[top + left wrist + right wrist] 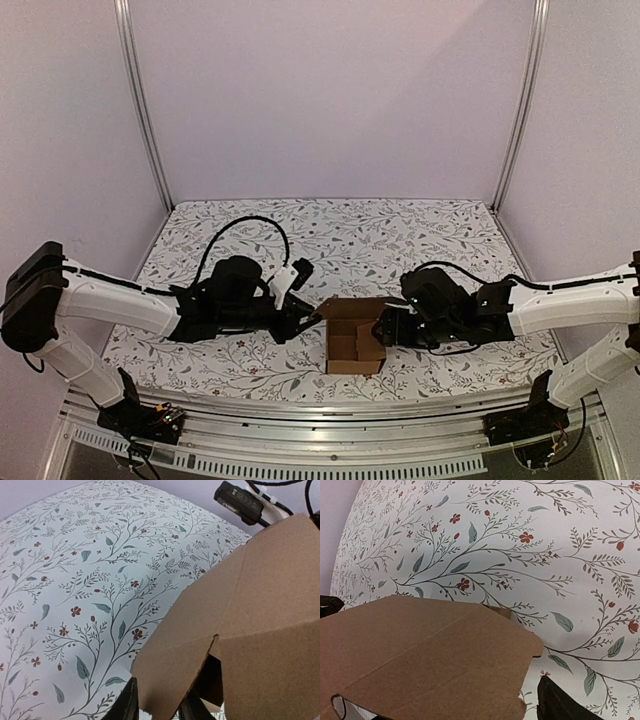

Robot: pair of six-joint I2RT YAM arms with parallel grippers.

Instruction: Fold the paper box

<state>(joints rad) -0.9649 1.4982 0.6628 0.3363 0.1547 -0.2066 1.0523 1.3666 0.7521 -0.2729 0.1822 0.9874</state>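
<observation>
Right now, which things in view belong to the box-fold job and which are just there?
Job:
- paper box, partly folded, between the arms
- left gripper, at the box's left edge
- right gripper, at the box's right edge

Just there:
- floral table cover
- cage posts
- arm cable

White links (110, 300), black joints (235, 282), seemingly black cables (250, 220)

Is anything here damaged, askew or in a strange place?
Nothing stands out. The paper box is partly folded between the left gripper and the right gripper, flaps open, with no tear or crush visible.
</observation>
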